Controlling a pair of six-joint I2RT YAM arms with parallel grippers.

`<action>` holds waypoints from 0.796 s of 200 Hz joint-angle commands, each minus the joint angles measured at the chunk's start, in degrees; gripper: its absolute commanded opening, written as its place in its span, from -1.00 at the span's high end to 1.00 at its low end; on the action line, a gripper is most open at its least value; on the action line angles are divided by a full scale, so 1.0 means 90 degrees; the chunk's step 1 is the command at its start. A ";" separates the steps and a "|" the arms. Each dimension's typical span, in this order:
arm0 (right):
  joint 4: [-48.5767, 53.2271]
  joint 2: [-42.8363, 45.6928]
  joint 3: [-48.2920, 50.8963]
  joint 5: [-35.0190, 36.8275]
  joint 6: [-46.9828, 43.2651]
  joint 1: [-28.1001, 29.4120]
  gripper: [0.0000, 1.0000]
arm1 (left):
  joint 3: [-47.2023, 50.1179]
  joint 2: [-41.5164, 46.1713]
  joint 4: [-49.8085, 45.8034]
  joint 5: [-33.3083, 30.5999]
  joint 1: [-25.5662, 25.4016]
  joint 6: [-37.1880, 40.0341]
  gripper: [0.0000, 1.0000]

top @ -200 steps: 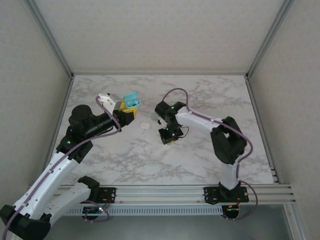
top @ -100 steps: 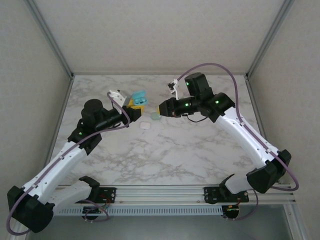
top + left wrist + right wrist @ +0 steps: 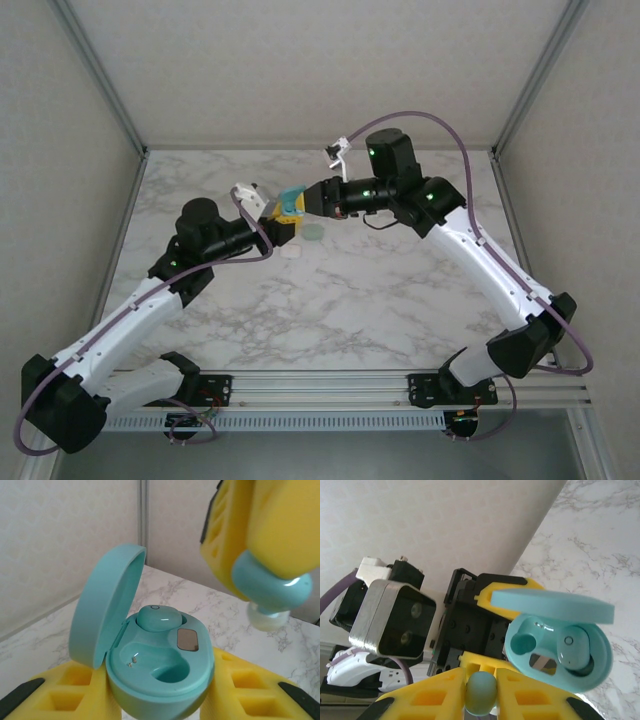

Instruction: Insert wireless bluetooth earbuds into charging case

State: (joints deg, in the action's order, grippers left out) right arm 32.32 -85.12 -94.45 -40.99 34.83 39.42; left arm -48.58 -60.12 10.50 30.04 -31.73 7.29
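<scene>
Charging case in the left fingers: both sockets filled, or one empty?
One empty: the case holds one earbud; the other socket is bare.

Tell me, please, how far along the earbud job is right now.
Done: one teal plastic earbud sits in the open teal rounded charging case, which the left gripper holds. In hand: the right gripper pinches a second teal earbud close to the case. Left: seat it in the empty socket.

No words or numbers can be read. The earbud [image 3: 156, 618] sitting in the case [image 3: 165, 677] held by the left gripper [image 3: 160, 702] has a tiny ring mark [image 3: 155, 607].
</scene>
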 commanded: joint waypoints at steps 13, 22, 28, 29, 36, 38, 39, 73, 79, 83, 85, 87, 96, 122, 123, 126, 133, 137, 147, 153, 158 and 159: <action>-0.0022 -0.0151 -0.0294 0.0244 0.0021 0.0066 0.56 | -0.0013 -0.0054 0.0225 0.0217 -0.0109 0.0189 0.37; -0.0021 -0.0171 -0.0318 0.0264 0.0007 0.0075 0.56 | -0.0035 -0.0058 0.0215 0.0219 -0.0126 0.0212 0.37; -0.0014 -0.0181 -0.0320 0.0309 -0.0003 0.0082 0.56 | -0.0040 -0.0066 0.0197 0.0199 -0.0132 0.0209 0.37; -0.0006 -0.0181 -0.0323 0.0318 -0.0003 0.0082 0.55 | -0.0041 -0.0067 0.0194 0.0198 -0.0135 0.0212 0.37; 0.0044 -0.0199 -0.0340 0.0399 -0.0012 0.0085 0.55 | -0.0042 -0.0068 0.0195 0.0198 -0.0136 0.0215 0.37; 0.0050 -0.0207 -0.0344 0.0410 -0.0012 0.0091 0.56 | -0.0042 -0.0076 0.0199 0.0205 -0.0137 0.0215 0.37; 0.0056 -0.0209 -0.0344 0.0417 -0.0017 0.0092 0.56 | -0.0042 -0.0077 0.0200 0.0201 -0.0137 0.0211 0.37; 0.0027 -0.0306 -0.0346 0.0598 -0.0037 0.0180 0.56 | -0.0081 -0.0098 0.0210 0.0187 -0.0176 0.0206 0.37; -0.0004 -0.0298 -0.0316 0.0658 -0.0030 0.0190 0.56 | -0.0081 -0.0089 0.0212 0.0173 -0.0186 0.0215 0.37; -0.0008 -0.0298 -0.0299 0.0721 -0.0028 0.0198 0.56 | -0.0090 -0.0088 0.0210 0.0155 -0.0186 0.0213 0.37; -0.0007 -0.0298 -0.0297 0.0745 -0.0024 0.0200 0.56 | -0.0091 -0.0088 0.0210 0.0155 -0.0191 0.0203 0.37; -0.0002 -0.0298 -0.0296 0.0778 -0.0030 0.0205 0.56 | -0.0091 -0.0088 0.0210 0.0150 -0.0194 0.0205 0.37; 0.0026 -0.0316 -0.0296 0.0842 -0.0064 0.0219 0.56 | -0.0091 -0.0085 0.0210 0.0134 -0.0196 0.0200 0.37; -0.0005 -0.0337 -0.0258 0.1014 -0.0090 0.0311 0.56 | -0.0115 -0.0099 0.0248 0.0053 -0.0206 0.0114 0.36; -0.0011 -0.0342 -0.0257 0.1022 -0.0086 0.0314 0.56 | -0.0113 -0.0098 0.0253 0.0052 -0.0206 0.0111 0.36; -0.0007 -0.0346 -0.0258 0.1049 -0.0075 0.0324 0.56 | -0.0111 -0.0098 0.0265 0.0051 -0.0205 0.0101 0.36; 0.0007 -0.0347 -0.0249 0.1134 -0.0071 0.0346 0.56 | -0.0101 -0.0096 0.0285 0.0048 -0.0205 0.0097 0.36; 0.0021 -0.0356 -0.0247 0.1186 -0.0084 0.0343 0.56 | -0.0101 -0.0104 0.0289 0.0041 -0.0214 0.0076 0.37; 0.0024 -0.0358 -0.0222 0.1266 -0.0100 0.0339 0.57 | -0.0101 -0.0100 0.0316 0.0021 -0.0215 0.0035 0.37; -0.0008 -0.0349 -0.0191 0.1280 -0.0084 0.0343 0.57 | -0.0092 -0.0100 0.0336 0.0021 -0.0215 0.0025 0.37; -0.0051 -0.0339 -0.0154 0.1276 -0.0054 0.0344 0.57 | -0.0086 -0.0093 0.0356 -0.0019 -0.0225 0.0015 0.37; -0.0058 -0.0338 -0.0152 0.1275 -0.0053 0.0345 0.57 | -0.0084 -0.0091 0.0356 -0.0028 -0.0225 0.0013 0.36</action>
State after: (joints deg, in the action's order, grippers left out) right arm 32.56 -87.59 -95.68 -32.05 34.76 42.13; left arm -48.58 -60.93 10.70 30.63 -32.97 8.36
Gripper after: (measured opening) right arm 0.219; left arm 0.367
